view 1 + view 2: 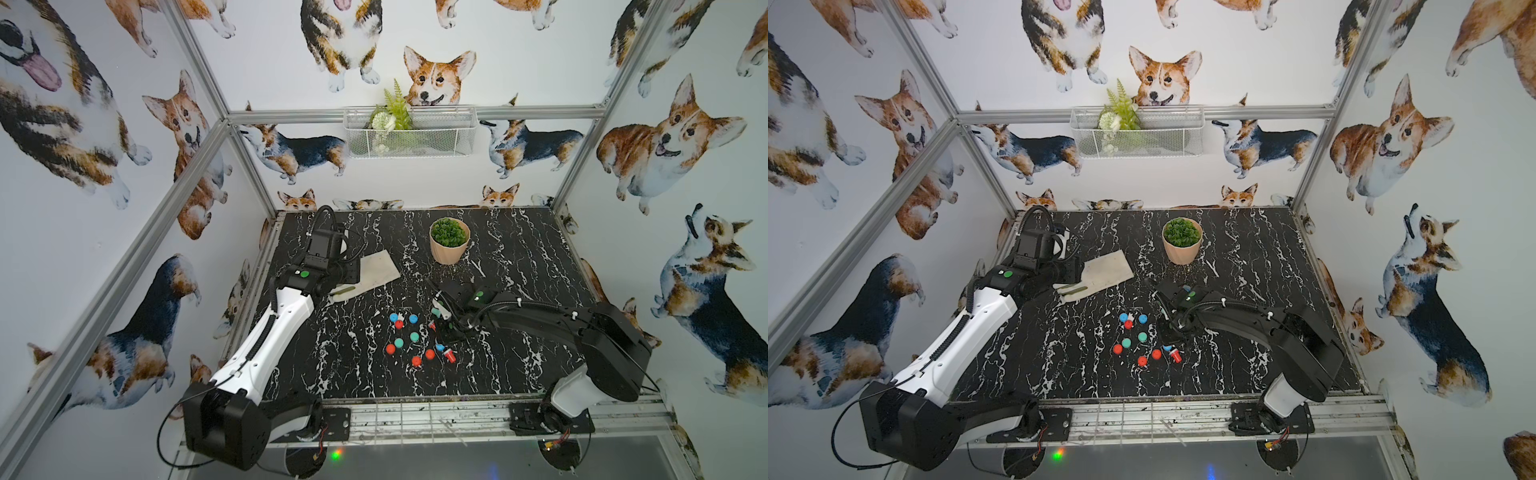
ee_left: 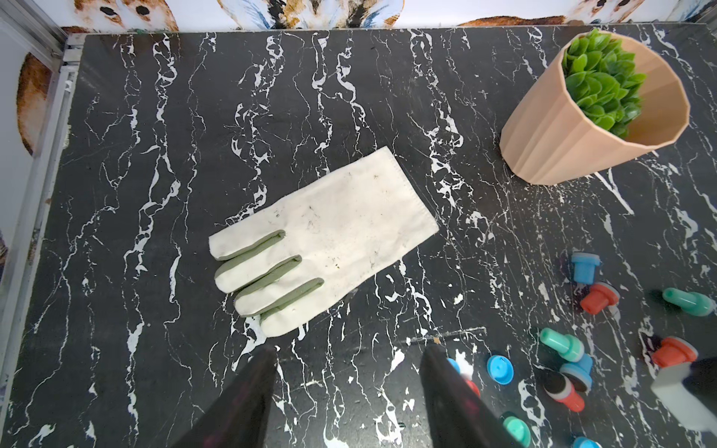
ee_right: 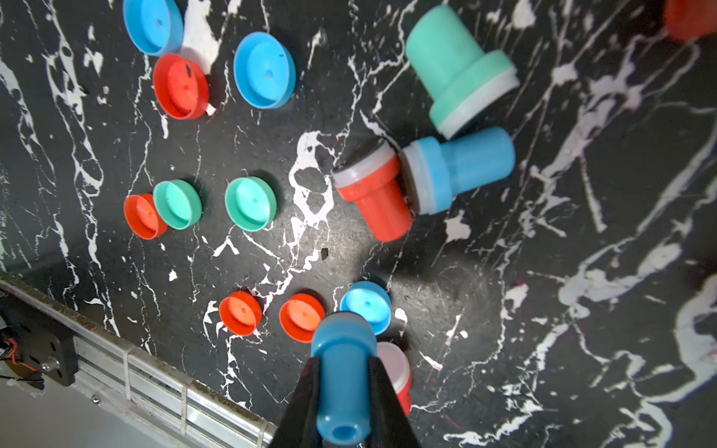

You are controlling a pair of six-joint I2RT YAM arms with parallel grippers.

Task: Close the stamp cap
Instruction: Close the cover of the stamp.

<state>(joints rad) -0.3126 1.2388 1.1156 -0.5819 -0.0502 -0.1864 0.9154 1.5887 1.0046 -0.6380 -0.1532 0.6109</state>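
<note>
My right gripper [image 3: 344, 358] is shut on the handle of a blue stamp [image 3: 343, 384], which hangs just above the table. A loose blue cap [image 3: 366, 306] lies on the marble directly beyond the stamp's lower end. Whether the two touch is hidden. A red stamp [image 3: 397, 372] lies beside the gripper. Several more red, teal and blue caps [image 1: 399, 343] are scattered to the left of it. My left gripper [image 2: 350, 349] stands open and empty over bare table, near the fingers of a glove.
A teal stamp [image 3: 458, 70], a blue stamp [image 3: 458, 166] and a red stamp [image 3: 376, 198] lie together beyond the held one. A white glove [image 2: 329, 232] lies at the back left, a potted plant [image 1: 449, 241] at the back. A metal rail [image 3: 155, 372] runs along the front edge.
</note>
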